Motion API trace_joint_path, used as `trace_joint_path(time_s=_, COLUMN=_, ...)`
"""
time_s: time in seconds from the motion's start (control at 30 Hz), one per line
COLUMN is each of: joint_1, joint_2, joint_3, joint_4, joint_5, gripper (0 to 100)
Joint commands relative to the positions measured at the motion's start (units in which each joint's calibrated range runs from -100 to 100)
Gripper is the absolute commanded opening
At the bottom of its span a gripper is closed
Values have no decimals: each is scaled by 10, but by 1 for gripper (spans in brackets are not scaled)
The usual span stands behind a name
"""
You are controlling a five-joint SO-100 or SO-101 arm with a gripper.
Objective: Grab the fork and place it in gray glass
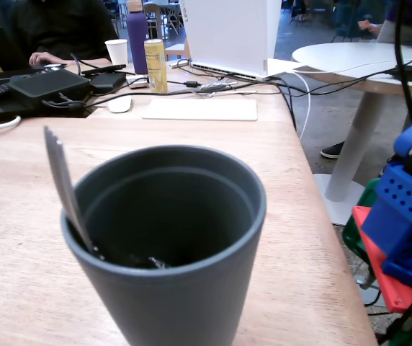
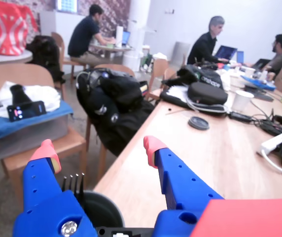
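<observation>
Wrist view has my gripper [image 2: 100, 147] spread wide with nothing between the two blue, pink-tipped fingers [image 2: 46, 150]. Right under it is the dark rim of the glass [image 2: 101, 210], and the fork [image 2: 74, 183] tines stick up from the rim just beside the finger on that view's left. Same view shows the table [image 2: 215, 158] running away ahead of the gripper, with a black bag [image 2: 207, 92] that has white lettering I can't read.

Fixed view fills in what the wrist cam misses: the fork [image 1: 63, 184] is standing inside the glass [image 1: 170, 245], leaning on the rim at that view's left, one end down in the bottom. Only a blue chunk of the arm [image 1: 408, 209] shows at the right edge there, no fingertips. Far back I see a gold can [image 1: 155, 65] and a white cup [image 1: 117, 52]; the can's print is too blurry to read.
</observation>
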Motion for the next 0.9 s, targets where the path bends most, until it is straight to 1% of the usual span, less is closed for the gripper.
trace_joint_path(time_s=0.0, joint_1=27, joint_2=40, joint_3=-69, joint_4=-1, joint_5=5, gripper=38)
trace_joint_path(time_s=0.07, joint_1=108, joint_2=53, joint_3=-91, joint_4=2, joint_5=-1, gripper=37)
trace_joint_path(time_s=0.2, joint_1=199, joint_2=53, joint_3=-79, joint_4=3, joint_5=-3, gripper=37)
trace_joint_path(time_s=0.23, joint_1=203, joint_2=53, joint_3=-79, joint_4=3, joint_5=-13, gripper=37)
trace_joint_path(time_s=0.33, joint_1=204, joint_2=53, joint_3=-78, joint_4=2, joint_5=-76, gripper=37)
trace_joint_path(time_s=0.37, joint_1=204, joint_2=52, joint_3=-70, joint_4=2, joint_5=-83, gripper=37)
trace_joint_path(time_s=0.47, joint_1=204, joint_2=29, joint_3=18, joint_4=-7, joint_5=-80, gripper=37)
trace_joint_path(time_s=0.67, joint_1=203, joint_2=-39, joint_3=133, joint_4=2, joint_5=-80, gripper=37)
trace_joint_path(time_s=0.73, joint_1=203, joint_2=-72, joint_3=185, joint_4=2, joint_5=-79, gripper=30)
trace_joint_path(time_s=0.87, joint_1=199, joint_2=-163, joint_3=277, joint_4=2, joint_5=-79, gripper=5)
